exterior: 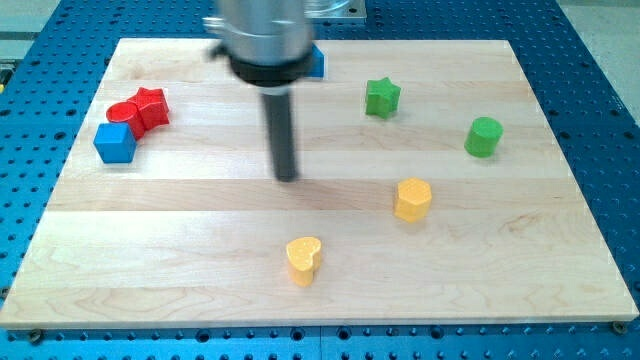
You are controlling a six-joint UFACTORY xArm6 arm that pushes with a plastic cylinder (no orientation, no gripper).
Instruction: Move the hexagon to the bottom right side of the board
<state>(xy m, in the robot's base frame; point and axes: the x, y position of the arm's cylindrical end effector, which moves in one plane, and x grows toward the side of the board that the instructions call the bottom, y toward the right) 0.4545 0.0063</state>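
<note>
The yellow hexagon [412, 199] sits right of the board's middle, with the tip [287, 177] well apart to its left, touching nothing. The arm carries no jaws, only a rod. A push toward the view's bottom right could glance off a facet, spinning the hexagon aside (the yellow heart [303, 260] lies clear, lower left).

Pale wooden board [200, 210] (smooth, matt grain).
</note>
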